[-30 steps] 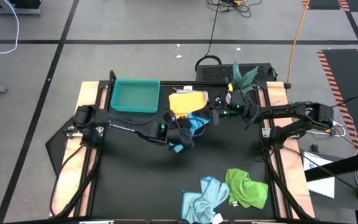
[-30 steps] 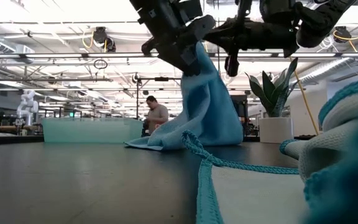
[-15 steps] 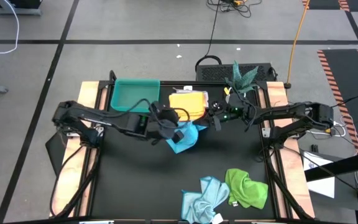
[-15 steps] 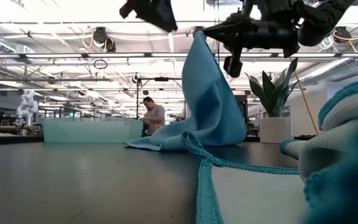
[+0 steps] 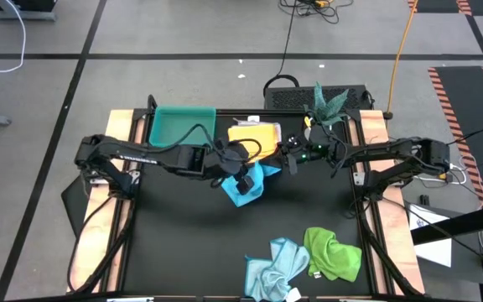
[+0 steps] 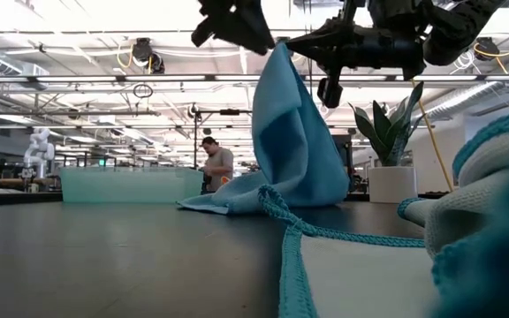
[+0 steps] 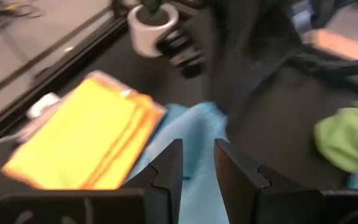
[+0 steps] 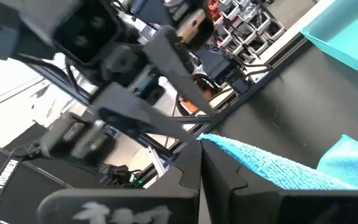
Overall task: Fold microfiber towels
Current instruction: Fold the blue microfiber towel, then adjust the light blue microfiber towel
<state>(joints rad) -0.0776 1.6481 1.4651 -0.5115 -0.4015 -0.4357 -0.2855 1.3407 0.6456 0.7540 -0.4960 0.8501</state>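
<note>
At the centre of the high view, slightly below the middle of the frame, the bright blue soft microfiber towel (image 5: 247,182) lies partly on the black desk (image 5: 183,243) and is lifted by one corner into a tall peak, which the low view shows rising toward the top of the picture. The right hand (image 5: 290,161) has its two dark fingers pressed together on that raised corner, as the right wrist view shows with the textured blue edge running out from between them. The left hand (image 5: 243,180) hangs over the blue towel near the frame centre, its fingers (image 7: 166,168) a small way apart with nothing between them, the blue cloth visible below the gap. Just above the blue towel in the high view sits a folded yellow-orange microfiber towel (image 5: 254,139), and left of that a rigid teal rectangular tray (image 5: 183,130). In the lower right part of the high view a crumpled green microfiber towel (image 5: 334,253) lies touching a pale blue microfiber towel (image 5: 277,267).
</note>
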